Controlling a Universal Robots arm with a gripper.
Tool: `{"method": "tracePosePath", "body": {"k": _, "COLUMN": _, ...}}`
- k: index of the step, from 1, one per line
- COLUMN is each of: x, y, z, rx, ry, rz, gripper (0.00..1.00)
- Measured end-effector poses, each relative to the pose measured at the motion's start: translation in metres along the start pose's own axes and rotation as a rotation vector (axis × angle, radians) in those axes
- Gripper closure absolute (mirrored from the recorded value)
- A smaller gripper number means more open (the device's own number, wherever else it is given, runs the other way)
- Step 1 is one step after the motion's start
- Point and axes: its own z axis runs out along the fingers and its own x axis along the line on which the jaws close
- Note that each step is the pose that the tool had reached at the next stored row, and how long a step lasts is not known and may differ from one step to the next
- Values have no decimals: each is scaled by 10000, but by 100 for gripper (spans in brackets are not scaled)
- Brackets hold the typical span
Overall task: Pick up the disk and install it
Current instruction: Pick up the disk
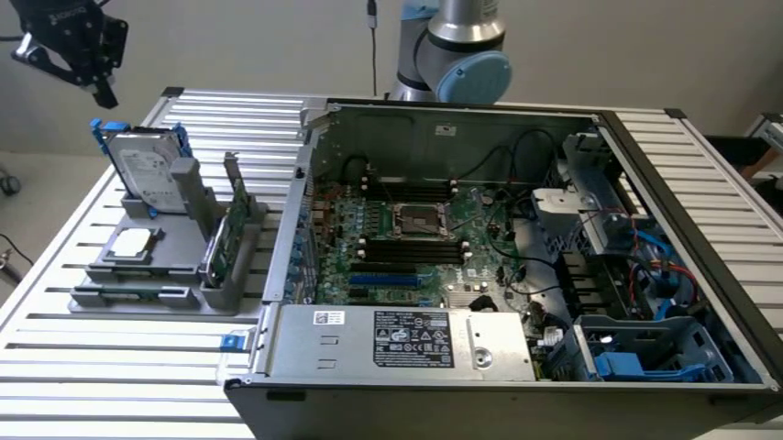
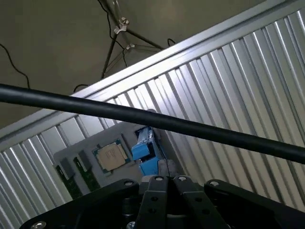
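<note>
Disk [image 1: 145, 174] upright in grey rack [image 1: 135, 295], chip [image 1: 132, 243] beside, claw [image 1: 104, 92] closed, empty, above

This is a robotics lab bench set up for computer assembly. A ribbed aluminium-profile table [image 1: 110, 367] carries an open desktop computer case [image 1: 441, 128] lying on its side, its motherboard [image 1: 404, 247] exposed. Beside it, a grey parts fixture [image 1: 123, 298] presents the disk [image 1: 145, 170] on edge and a processor chip [image 1: 132, 243] lying flat. A Universal Robots arm [image 1: 459, 41] stands behind the case. Tripod legs [image 2: 116, 36] rest on the bare floor [image 2: 47, 28] beyond the table.
</note>
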Motion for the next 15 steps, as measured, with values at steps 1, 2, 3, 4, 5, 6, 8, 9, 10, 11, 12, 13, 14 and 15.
{"method": "tracePosePath", "body": {"k": 1, "x": 0, "y": 0, "z": 1, "rx": 0, "ry": 23, "rz": -173, "gripper": 89}}
{"method": "tracePosePath", "body": {"k": 2, "x": 0, "y": 1, "z": 2, "rx": 1, "ry": 44, "rz": -347, "gripper": 89}}
{"method": "tracePosePath", "body": {"k": 3, "x": 0, "y": 0, "z": 2, "rx": 2, "ry": 66, "rz": -524, "gripper": 89}}
{"method": "tracePosePath", "body": {"k": 4, "x": 0, "y": 0, "z": 3, "rx": 3, "ry": 87, "rz": -699, "gripper": 89}}
{"method": "tracePosePath", "body": {"k": 5, "x": 0, "y": 0, "z": 4, "rx": 4, "ry": 108, "rz": -876, "gripper": 89}}
{"method": "tracePosePath", "body": {"k": 6, "x": 0, "y": 0, "z": 5, "rx": 5, "ry": 129, "rz": -1057, "gripper": 89}}
{"method": "tracePosePath", "body": {"k": 8, "x": 0, "y": 0, "z": 7, "rx": 9, "ry": 168, "rz": -1412, "gripper": 89}}
{"method": "tracePosePath", "body": {"k": 9, "x": 0, "y": 1, "z": 8, "rx": 12, "ry": 188, "rz": -1606, "gripper": 89}}
{"method": "tracePosePath", "body": {"k": 10, "x": 0, "y": 1, "z": 8, "rx": 16, "ry": 202, "rz": -1782, "gripper": 89}}
{"method": "tracePosePath", "body": {"k": 11, "x": 0, "y": 1, "z": 9, "rx": 23, "ry": 212, "rz": -1961, "gripper": 89}}
{"method": "tracePosePath", "body": {"k": 12, "x": 0, "y": 0, "z": 11, "rx": 30, "ry": 222, "rz": -2142, "gripper": 89}}
{"method": "tracePosePath", "body": {"k": 13, "x": -1, "y": 0, "z": 12, "rx": 38, "ry": 230, "rz": -2327, "gripper": 89}}
{"method": "tracePosePath", "body": {"k": 14, "x": -1, "y": 0, "z": 14, "rx": 45, "ry": 234, "rz": -2506, "gripper": 89}}
{"method": "tracePosePath", "body": {"k": 15, "x": 0, "y": 1, "z": 18, "rx": 53, "ry": 235, "rz": -2687, "gripper": 89}}
